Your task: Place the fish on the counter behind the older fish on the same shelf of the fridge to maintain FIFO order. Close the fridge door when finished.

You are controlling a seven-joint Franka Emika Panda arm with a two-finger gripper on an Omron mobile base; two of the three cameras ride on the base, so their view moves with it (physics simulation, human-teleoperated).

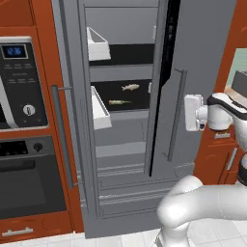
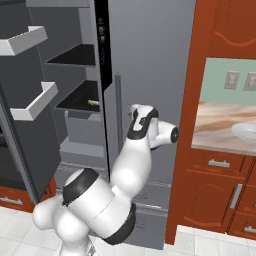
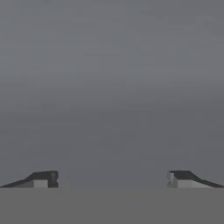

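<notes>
The jaws (image 3: pixel 112 178) stand wide apart and empty, facing the grey fridge (image 1: pixel 202 43) door panel. Both fish (image 1: pixel 130 87) lie on the shelf (image 1: pixel 123 110) off to one side, leaving the open door to swing closed.

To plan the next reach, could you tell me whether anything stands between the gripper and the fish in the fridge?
Yes: the gripper faces the fridge's grey door, jaws open, while the fish lies on the shelf beyond that door's edge.
</notes>
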